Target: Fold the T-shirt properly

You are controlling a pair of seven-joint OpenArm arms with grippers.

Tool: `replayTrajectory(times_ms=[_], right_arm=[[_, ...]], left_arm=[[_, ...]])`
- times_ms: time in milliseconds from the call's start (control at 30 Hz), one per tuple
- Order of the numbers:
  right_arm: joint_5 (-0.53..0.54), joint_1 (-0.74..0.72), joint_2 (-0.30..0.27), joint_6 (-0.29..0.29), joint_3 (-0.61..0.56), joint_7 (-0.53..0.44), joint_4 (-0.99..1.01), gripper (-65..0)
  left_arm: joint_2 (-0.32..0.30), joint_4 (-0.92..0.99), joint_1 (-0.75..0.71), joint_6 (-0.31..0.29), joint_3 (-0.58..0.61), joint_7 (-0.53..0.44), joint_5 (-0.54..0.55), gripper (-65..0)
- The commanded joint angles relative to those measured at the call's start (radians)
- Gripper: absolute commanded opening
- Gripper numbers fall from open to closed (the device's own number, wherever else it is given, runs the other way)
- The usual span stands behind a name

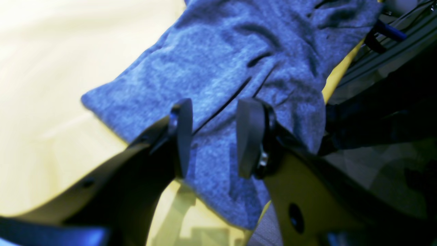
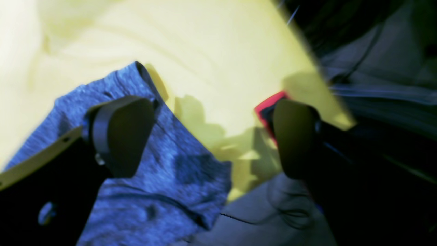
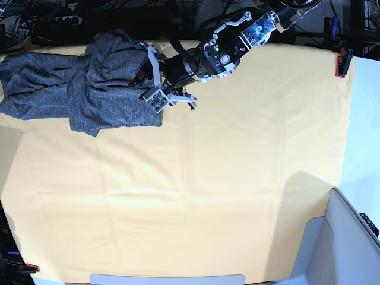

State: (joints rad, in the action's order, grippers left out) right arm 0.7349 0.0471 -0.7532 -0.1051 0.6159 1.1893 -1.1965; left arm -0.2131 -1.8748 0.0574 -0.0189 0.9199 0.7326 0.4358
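The heather-grey T-shirt (image 3: 101, 89) lies bunched and partly folded at the far left of the table on the yellow cloth (image 3: 225, 178). My left gripper (image 3: 149, 80) reaches in from the back right and sits at the shirt's right edge. In the left wrist view the left gripper (image 1: 215, 136) is open, its fingers (image 1: 251, 136) well above the shirt (image 1: 222, 58) with fabric showing between them. My right gripper (image 2: 208, 136) is wide open and empty. One of its fingers is over a corner of the shirt (image 2: 170, 177) and the other is near the cloth's edge. The right arm is out of the base view.
A red clamp (image 2: 269, 104) sits at the cloth's edge by my right gripper. Another red clamp (image 3: 341, 65) holds the cloth at the back right. A white bin (image 3: 350, 237) stands at the front right. Cables and dark gear run along the back edge (image 3: 53, 24).
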Motion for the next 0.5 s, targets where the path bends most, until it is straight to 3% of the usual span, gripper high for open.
replayTrajectory(times_ms=[0, 233, 333, 467], right_arm=[[-0.004, -0.023, -0.022, -0.003, -0.024, -0.015, -0.010, -6.9], [-0.059, -0.065, 0.016, -0.003, -0.239, -0.101, -0.006, -6.9], [-0.048, -0.065, 0.027, -0.008, -0.255, -0.104, -0.010, -6.9], [-0.005, -0.071, 0.019, -0.069, -0.251, -0.101, -0.012, -6.9]], left_arm=[[0.011, -0.022, 0.011, -0.005, -0.005, -0.026, 0.005, -43.9], [0.011, -0.022, 0.012, -0.005, -0.005, -0.029, 0.005, -43.9], [0.010, -0.022, 0.012, -0.005, -0.005, -0.026, 0.004, -43.9], [0.010, -0.021, 0.012, -0.005, -0.005, -0.025, 0.004, -43.9]])
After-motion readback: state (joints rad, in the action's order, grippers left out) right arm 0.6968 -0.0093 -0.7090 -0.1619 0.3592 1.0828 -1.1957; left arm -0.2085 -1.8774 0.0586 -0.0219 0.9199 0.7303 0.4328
